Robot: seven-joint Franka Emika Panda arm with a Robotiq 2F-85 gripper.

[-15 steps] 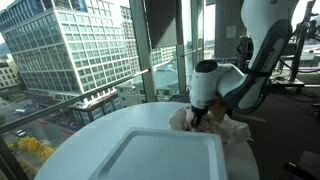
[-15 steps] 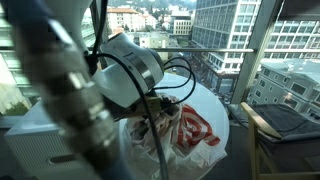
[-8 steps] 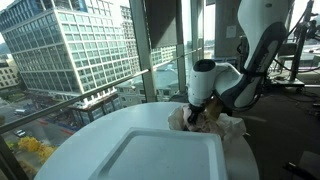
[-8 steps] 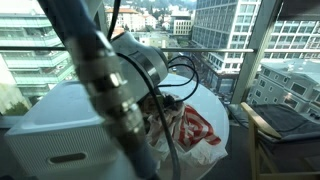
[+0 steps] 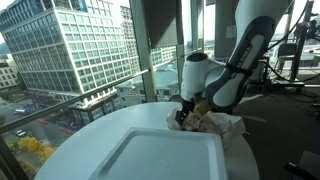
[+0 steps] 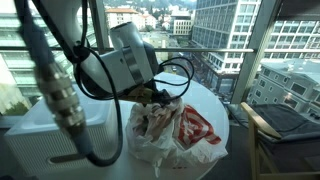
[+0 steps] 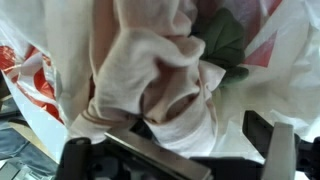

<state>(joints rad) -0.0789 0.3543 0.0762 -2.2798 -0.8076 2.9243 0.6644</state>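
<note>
A: The tool [image 5: 186, 113] is hanging at the end of the white arm [image 5: 235, 70] and pointing down toward the bag. How are its jaws standing?

B: They are standing wide. In the wrist view the two dark fingers [image 7: 78, 160] are showing at the bottom corners, far apart, and they are gripping nothing.

A: What is everything resting on?

B: The round white surface [image 5: 110, 122] beside the window is carrying it all. In an exterior view a white tray [image 5: 160, 155] is lying on the near part and taking up much of the top.

A: And the bag?

B: The white plastic bag [image 6: 185, 130] with red print is sitting on the surface beyond the tray. It is crumpled and gaping open at the top. In both exterior views the tool is hovering right over its mouth.

A: What is lying inside it?

B: A cream cloth [image 7: 150, 75] is lying bunched in the bag, directly ahead of the tool and in line with the gap between the fingers. I cannot tell whether the tool is touching it.

A: Is anything smaller showing?

B: A dark green leaf [image 7: 225, 40] is peeking out just behind the cream cloth and touching it. The bag's plastic is wrapping around both.
</note>
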